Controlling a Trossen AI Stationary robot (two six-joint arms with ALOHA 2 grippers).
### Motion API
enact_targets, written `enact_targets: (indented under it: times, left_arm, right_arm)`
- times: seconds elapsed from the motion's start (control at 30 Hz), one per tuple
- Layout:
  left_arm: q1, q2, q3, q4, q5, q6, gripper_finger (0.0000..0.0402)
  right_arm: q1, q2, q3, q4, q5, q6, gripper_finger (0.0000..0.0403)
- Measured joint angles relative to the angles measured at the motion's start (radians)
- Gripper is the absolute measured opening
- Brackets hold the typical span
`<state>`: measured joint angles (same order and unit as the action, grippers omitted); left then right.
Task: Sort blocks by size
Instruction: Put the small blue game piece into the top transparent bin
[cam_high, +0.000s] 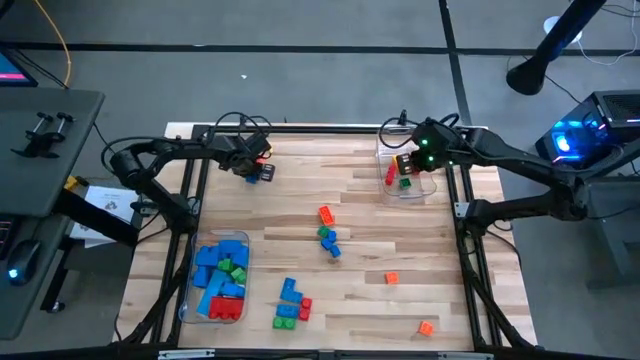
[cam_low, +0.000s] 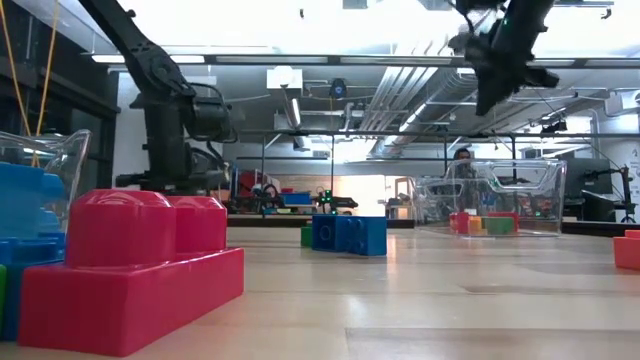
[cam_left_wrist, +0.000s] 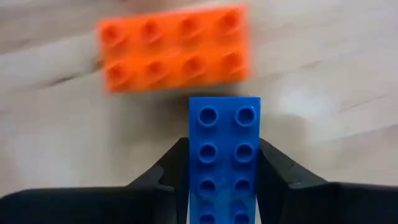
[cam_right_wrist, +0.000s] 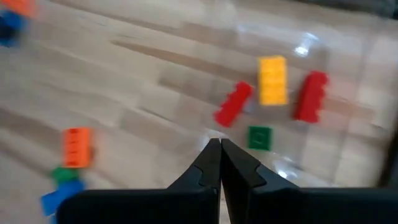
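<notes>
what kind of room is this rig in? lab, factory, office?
Most likely a robotics lab or workshop. The low view shows an open ceiling with exposed ducts and strip lights, and benches with equipment behind the wooden table. The high view shows a grey floor and a lit blue computer case beside the table.

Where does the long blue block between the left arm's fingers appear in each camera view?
High view: the blue block is at the left gripper, near the table's far left edge.
Low view: I cannot pick it out.
Left wrist view: centre bottom, the blue block between the dark fingers.
Right wrist view: I cannot tell.
Shared landmark: the orange block beside it, a small patch from above.
</notes>
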<state>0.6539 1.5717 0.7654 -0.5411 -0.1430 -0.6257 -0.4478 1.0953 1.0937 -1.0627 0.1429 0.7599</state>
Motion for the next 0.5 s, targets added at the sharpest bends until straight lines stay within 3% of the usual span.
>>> enact_targets:
  times: [0.13,0.27,0.4,0.5]
  left_arm:
    - [-0.045,-0.063,0.002,0.14,0.129,-0.001,0.0097]
    - [-0.156,-0.098,0.033,0.358,0.219,-0.009,0.0097]
    - [-0.279,-0.038,0.172,0.501,0.226,0.038,0.0097]
    - [-0.352,0.09,0.351,0.509,0.223,0.133,0.0097]
  right_arm:
    - [0.065,-0.045,0.046,0.106,-0.016,-0.005,0.0]
    - [0.142,-0.087,0.056,0.343,-0.004,-0.034,0.0]
    - [0.188,-0.089,0.056,0.534,0.041,-0.062,0.0]
    - [0.196,-0.076,0.056,0.609,0.051,-0.07,0.0]
